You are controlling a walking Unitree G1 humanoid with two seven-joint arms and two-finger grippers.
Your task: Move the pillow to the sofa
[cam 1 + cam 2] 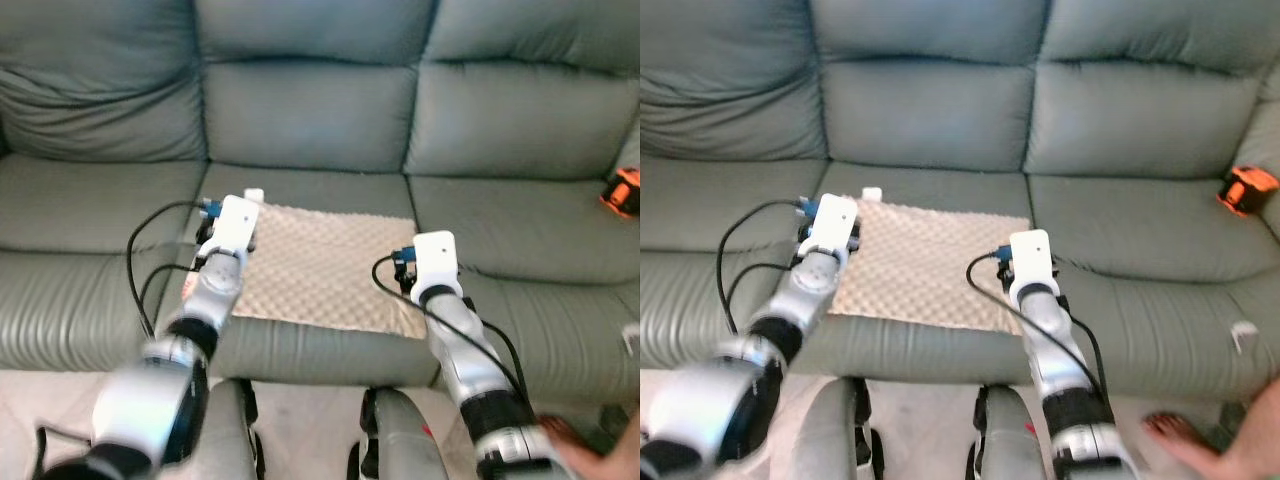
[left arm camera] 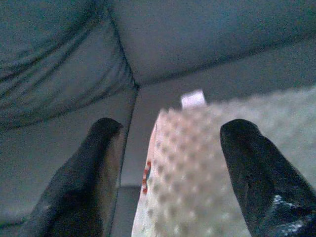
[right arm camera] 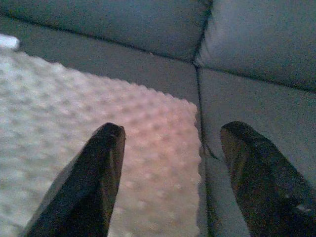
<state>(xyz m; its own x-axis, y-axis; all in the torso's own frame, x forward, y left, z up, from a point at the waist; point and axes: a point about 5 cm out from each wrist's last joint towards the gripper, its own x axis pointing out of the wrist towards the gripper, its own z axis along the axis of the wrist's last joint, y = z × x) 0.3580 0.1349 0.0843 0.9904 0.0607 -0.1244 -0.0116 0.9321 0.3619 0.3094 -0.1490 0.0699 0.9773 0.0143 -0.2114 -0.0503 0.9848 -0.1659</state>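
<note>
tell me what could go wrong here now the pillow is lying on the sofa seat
The pillow lies at the front edge of the sofa seat, so it may slide off. Both grippers, left and right, are open astride its corners; pulling back could snag and drag it. A person's foot is close to the right arm.

An orange and black object (image 1: 622,191) is seen on the right-hand seat, well apart from the fingers of both arms. A person's bare foot (image 1: 1185,437) is noted on the floor, beside the lower part of the right arm.
</note>
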